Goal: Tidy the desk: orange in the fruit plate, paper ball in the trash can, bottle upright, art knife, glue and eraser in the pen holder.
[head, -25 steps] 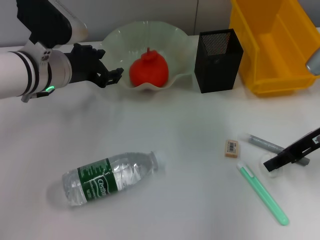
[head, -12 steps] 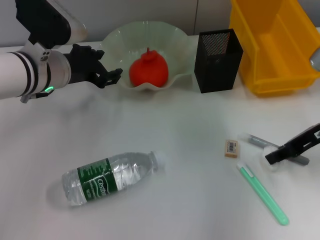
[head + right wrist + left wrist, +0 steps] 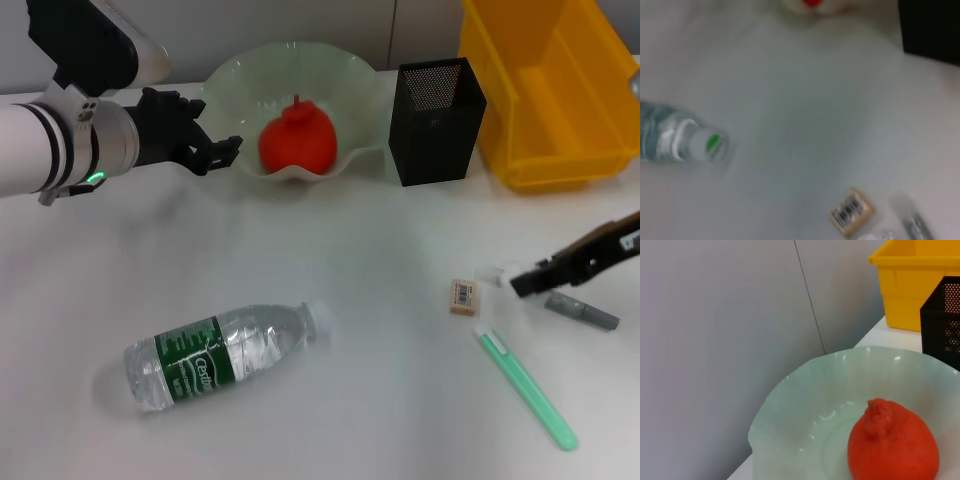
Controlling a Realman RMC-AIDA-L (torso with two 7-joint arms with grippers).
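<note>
Clearly the right gripper [image 3: 522, 283], whether spread or pinched I cannot tell, hovers at the frame's right edge just beside the eraser [image 3: 463, 296], far nearer than the left gripper [image 3: 222, 147] at upper left.

White desk [image 3: 330, 260] — grey panelled wall [image 3: 715, 330] behind, seemingly seamed.

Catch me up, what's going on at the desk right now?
The orange sits in the fruit plate, with the left pincer beside the plate. The right pincer is low over the desk near the eraser. The bottle lies on its side; the pen holder looks empty.
</note>
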